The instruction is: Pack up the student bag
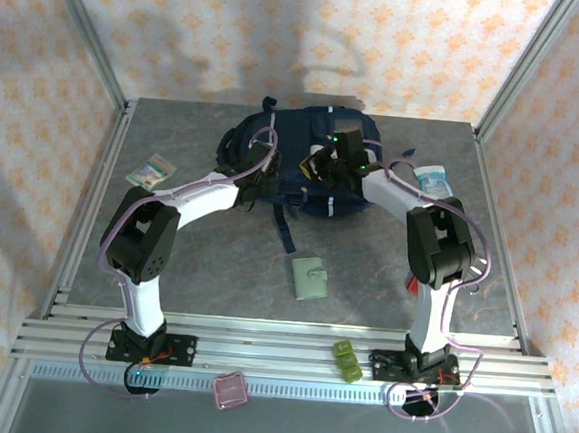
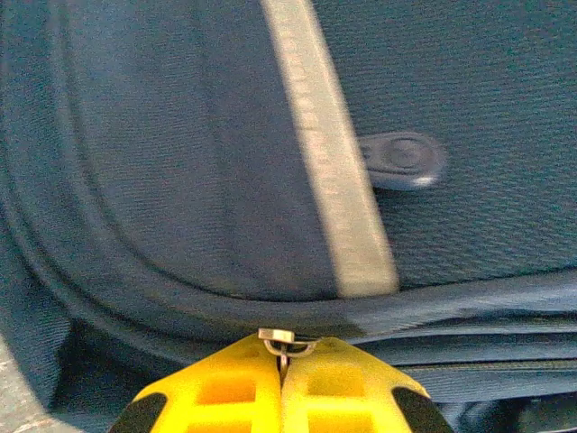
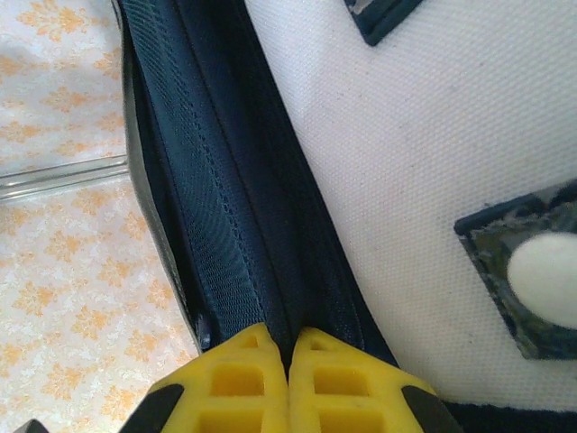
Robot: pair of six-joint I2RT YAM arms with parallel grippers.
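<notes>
Zero packed: your left jaws clamp the student bag (image 1: 290, 141) zipper pull (image 2: 284, 341), right jaws pinch its seam; wallet (image 1: 311, 278) loose, 6 o'clock.

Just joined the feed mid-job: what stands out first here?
The big navy student bag sits at the table's far centre, both grippers on it. The left gripper has its jaws shut on a small metal zip pull; the right gripper pinches the bag's dark seam. A green wallet lies nearer the arms' bases.
</notes>
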